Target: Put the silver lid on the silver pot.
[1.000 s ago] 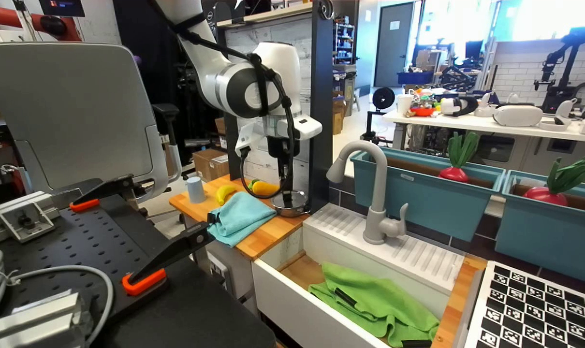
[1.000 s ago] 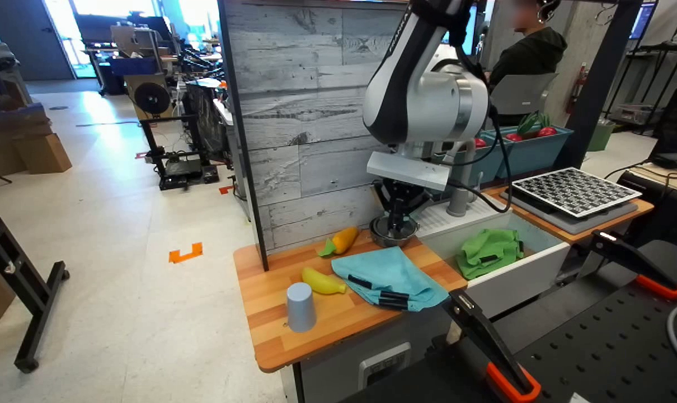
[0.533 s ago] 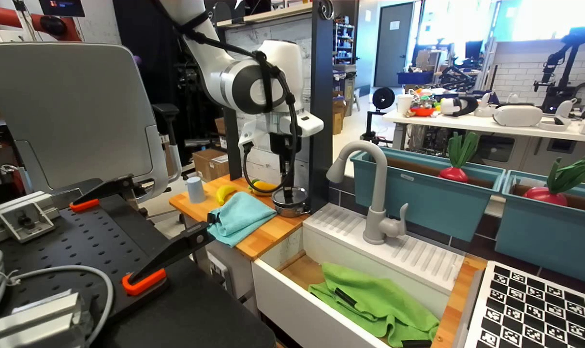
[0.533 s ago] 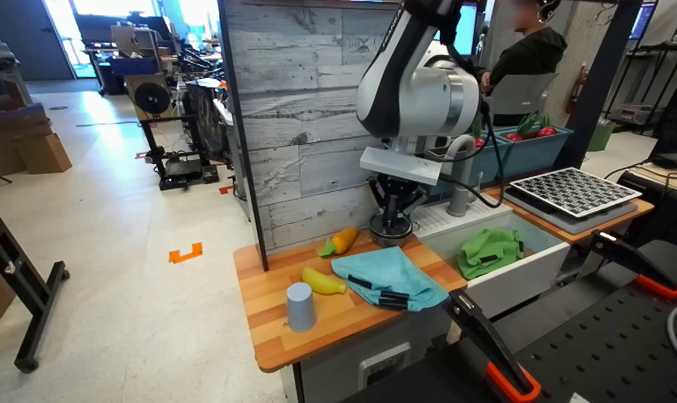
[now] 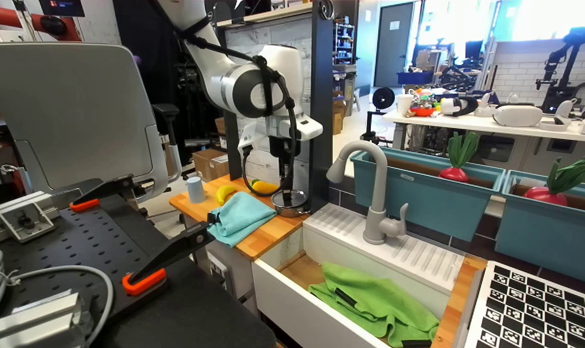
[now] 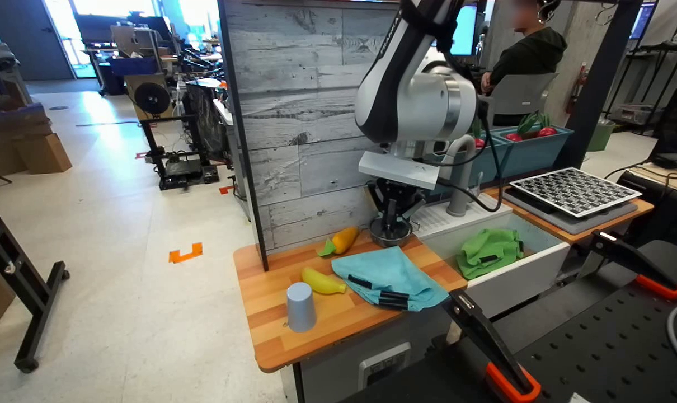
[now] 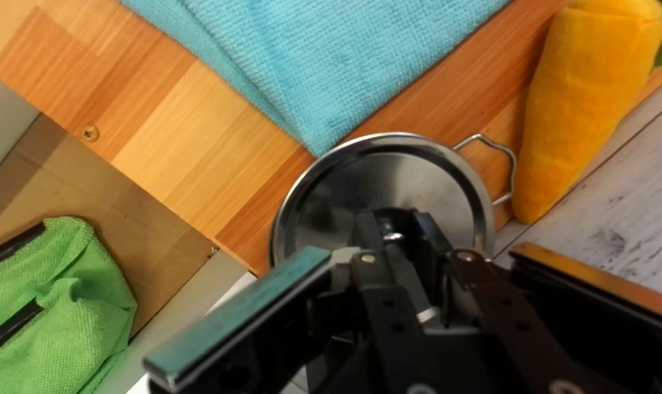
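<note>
The silver lid (image 7: 418, 180) is round and shiny and lies over the opening of the silver pot. In the wrist view the lid hides the pot's inside; the pot's wire handle (image 7: 511, 169) sticks out beside it. The silver pot (image 5: 288, 211) stands on the wooden counter by the sink, and the pot also shows in an exterior view (image 6: 388, 242). My gripper (image 7: 394, 224) points down at the lid's middle, its fingers shut around the dark knob. The gripper also shows in both exterior views (image 5: 286, 197) (image 6: 393, 230). I cannot tell whether the lid sits fully flush.
A teal cloth (image 7: 331, 60) and an orange toy carrot (image 7: 582, 109) lie close to the pot. A yellow banana (image 6: 323, 281) and a grey-blue cup (image 6: 301, 308) are farther along the counter. A wooden wall (image 6: 310, 140), the faucet (image 5: 377, 193) and the sink with a green cloth (image 5: 370, 299) are near.
The gripper and lid first rose slightly and shifted over the pot, then came down a little. The lid, offset from the pot's rim earlier, now lies more in line with it.
</note>
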`<state>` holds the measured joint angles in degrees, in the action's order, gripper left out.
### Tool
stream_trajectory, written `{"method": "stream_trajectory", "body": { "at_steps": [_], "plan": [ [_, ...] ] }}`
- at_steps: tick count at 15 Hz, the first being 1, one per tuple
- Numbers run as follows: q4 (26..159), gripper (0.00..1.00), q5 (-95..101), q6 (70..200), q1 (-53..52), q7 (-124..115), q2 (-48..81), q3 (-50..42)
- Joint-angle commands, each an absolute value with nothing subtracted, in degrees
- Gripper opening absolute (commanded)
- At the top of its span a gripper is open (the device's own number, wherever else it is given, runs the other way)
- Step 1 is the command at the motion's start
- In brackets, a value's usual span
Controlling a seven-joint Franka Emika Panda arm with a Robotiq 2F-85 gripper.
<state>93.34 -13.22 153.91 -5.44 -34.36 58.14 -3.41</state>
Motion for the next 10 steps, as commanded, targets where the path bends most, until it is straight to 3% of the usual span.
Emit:
{"method": "stream_trajectory", "body": {
  "at_steps": [1, 5, 6, 7, 10],
  "plan": [
    [90.6, 0.05, -13.91, 151.98, -5.96, -34.88, 59.66, -4.26],
    [90.52, 0.05, -14.08, 151.93, -5.63, -34.77, 59.66, -4.06],
    [90.56, 0.45, -14.16, 151.91, -5.51, -34.7, 59.58, -3.93],
    [90.62, 0.47, -14.18, 151.86, -5.42, -34.63, 59.5, -3.84],
    [90.74, 0.67, -14.21, 151.91, -5.36, -34.6, 59.38, -3.77]
  ]
}}
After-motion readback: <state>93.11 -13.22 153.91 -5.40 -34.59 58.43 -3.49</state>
